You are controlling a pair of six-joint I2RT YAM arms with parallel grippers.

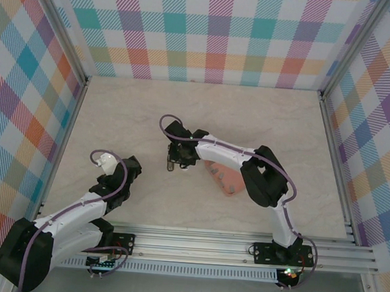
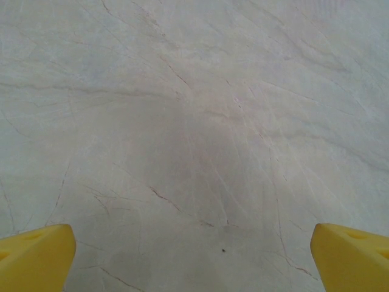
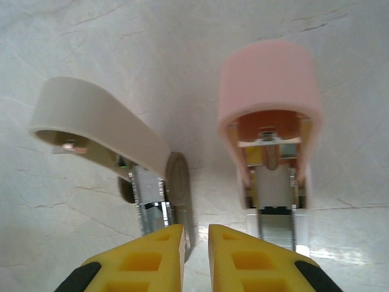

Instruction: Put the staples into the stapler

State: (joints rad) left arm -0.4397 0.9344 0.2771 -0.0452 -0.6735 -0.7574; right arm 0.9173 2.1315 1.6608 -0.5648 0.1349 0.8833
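Two staplers lie swung open on the table: a white one point(image 3: 97, 121) on the left, a pink capped one on the right. A ridged silver strip of staples point(image 3: 276, 226) sits in the pink stapler's metal channel. My right gripper point(image 3: 196, 249) is just behind the staplers, its yellow fingers point(image 3: 137, 261) nearly together, with a thin grey plate point(image 3: 177, 182) of the white stapler running into the narrow gap. The salmon-pink tray point(image 1: 215, 169) lies under the right arm, with tiny dark-grey staples point(image 1: 232, 187) in it. My left gripper point(image 2: 194, 261) hangs open over bare table.
Checked walls point(image 1: 211, 32) and metal frame posts point(image 1: 331, 136) close in the marble table on three sides. The aluminium rail point(image 1: 207, 245) carrying both arm bases runs along the near edge. The right arm's forearm point(image 1: 267, 175) covers part of the tray.
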